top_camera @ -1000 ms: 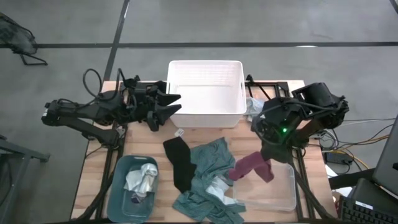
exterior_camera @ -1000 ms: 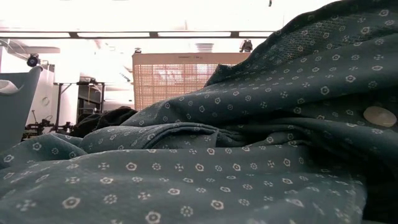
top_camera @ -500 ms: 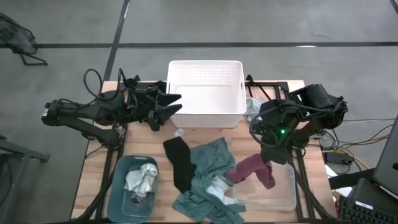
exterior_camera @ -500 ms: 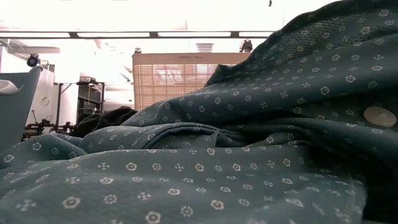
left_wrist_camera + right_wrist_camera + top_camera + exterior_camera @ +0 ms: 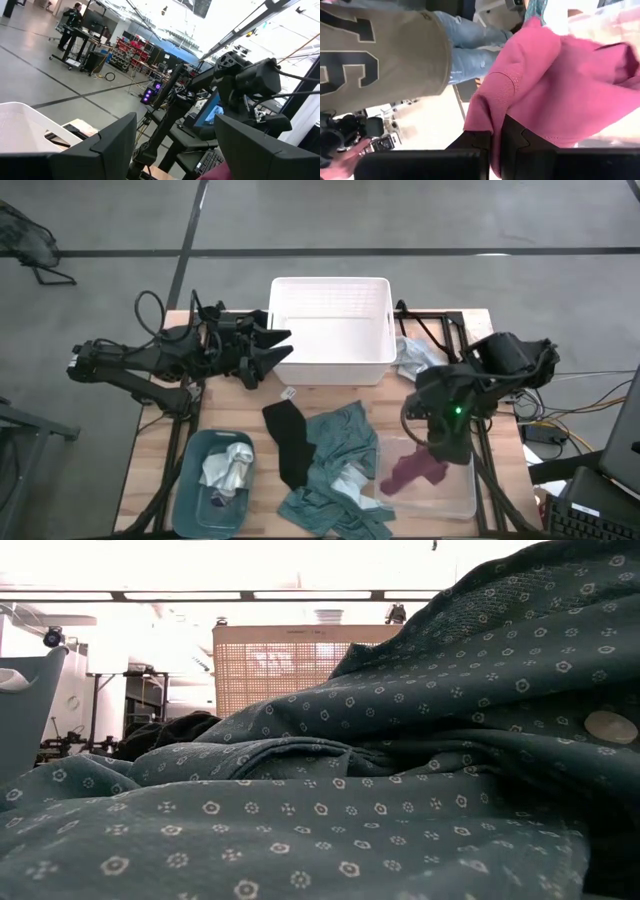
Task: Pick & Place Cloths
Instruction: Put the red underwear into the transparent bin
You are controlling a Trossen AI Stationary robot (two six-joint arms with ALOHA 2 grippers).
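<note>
Your right gripper (image 5: 437,462) has its jaws pinched narrow on the maroon cloth (image 5: 415,471), which hangs below them into the clear bin (image 5: 462,502) at the counter's front right corner. The cloth's long axis runs from the jaws toward the bin's left wall, so a release here should drop it inside. Your left gripper (image 5: 272,351) waits by the white basket (image 5: 330,290) at the back, jaws wide, empty. The teal cloth (image 5: 335,445) and black cloth (image 5: 288,440) lie mid-counter, nearer the front

My matt dark fingers (image 5: 492,150) pinch soft maroon knit cloth (image 5: 555,85). The bench (image 5: 160,470) is pale bare wood; the teal cloth (image 5: 400,790) is printed woven fabric.
</note>
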